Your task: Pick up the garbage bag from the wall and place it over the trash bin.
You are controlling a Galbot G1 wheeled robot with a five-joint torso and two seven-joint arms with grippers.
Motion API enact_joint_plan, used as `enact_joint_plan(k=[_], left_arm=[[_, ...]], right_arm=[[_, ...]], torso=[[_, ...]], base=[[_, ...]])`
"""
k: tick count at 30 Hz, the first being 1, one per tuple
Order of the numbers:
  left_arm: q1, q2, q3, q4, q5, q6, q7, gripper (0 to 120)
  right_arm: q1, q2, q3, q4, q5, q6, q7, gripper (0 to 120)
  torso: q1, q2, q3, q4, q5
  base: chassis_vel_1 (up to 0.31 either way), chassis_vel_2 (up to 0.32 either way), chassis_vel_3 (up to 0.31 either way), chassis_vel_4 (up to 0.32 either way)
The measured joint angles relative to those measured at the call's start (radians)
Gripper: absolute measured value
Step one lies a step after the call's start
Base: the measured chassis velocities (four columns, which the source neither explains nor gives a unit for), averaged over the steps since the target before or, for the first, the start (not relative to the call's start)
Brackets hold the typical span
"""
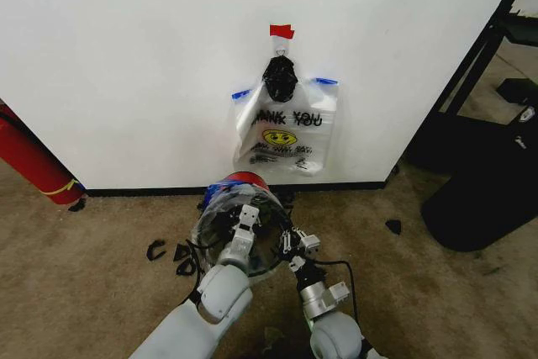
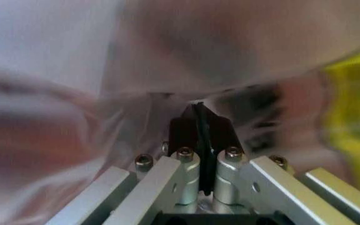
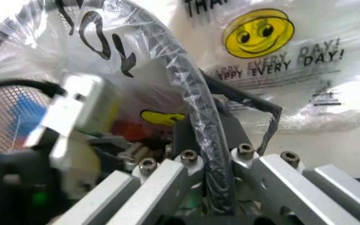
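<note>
White wall (image 1: 126,56), top half of frame: garbage bag (image 1: 287,134) hangs centre. Below, both grippers are shut at film lining trash bin (image 1: 220,223): left gripper (image 1: 245,213) inside it, right gripper (image 1: 294,243) pinching it. Thin, slippery; grab blue handles.

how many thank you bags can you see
2: one bag hangs on the wall under red tape; another bag is stretched over the bin, its edge pinched by the right gripper.

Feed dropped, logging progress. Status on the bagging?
Left gripper shut inside garbage bag at trash bin. Right gripper shut on bag-wrapped rim. Second bag hanging on wall. Nothing in the way.
</note>
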Motion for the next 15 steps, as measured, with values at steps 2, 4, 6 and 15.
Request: enact_joint_plan(k=[2, 4, 6, 15], left_arm=[[-0.01, 0.0, -0.004, 0.02, 0.0, -0.001, -0.003, 0], [-0.02, -0.004, -0.01, 0.039, 0.001, -0.008, -0.006, 0], [-0.027, -0.008, -0.016, 0.053, 0.005, -0.016, -0.006, 0], [-0.025, -0.002, -0.027, 0.074, 0.017, -0.036, 0.009, 0]], right_arm=[[-0.011, -0.003, -0.002, 0.01, -0.01, 0.009, -0.006, 0], [-0.021, -0.007, -0.002, 0.013, -0.02, 0.02, -0.015, 0], [-0.029, -0.011, -0.003, 0.013, -0.024, 0.027, -0.025, 0], [-0.039, -0.016, -0.007, 0.005, -0.016, 0.053, -0.077, 0]], torso=[[0.0, 0.0, 0.0, 0.0, 0.0], [0.0, 0.0, 0.0, 0.0, 0.0], [0.0, 0.0, 0.0, -0.0001, 0.0], [0.0, 0.0, 0.0, -0.0001, 0.0]], base=[[0.0, 0.0, 0.0, 0.0], [0.0, 0.0, 0.0, 0.0], [0.0, 0.0, 0.0, 0.0], [0.0, 0.0, 0.0, 0.0]])
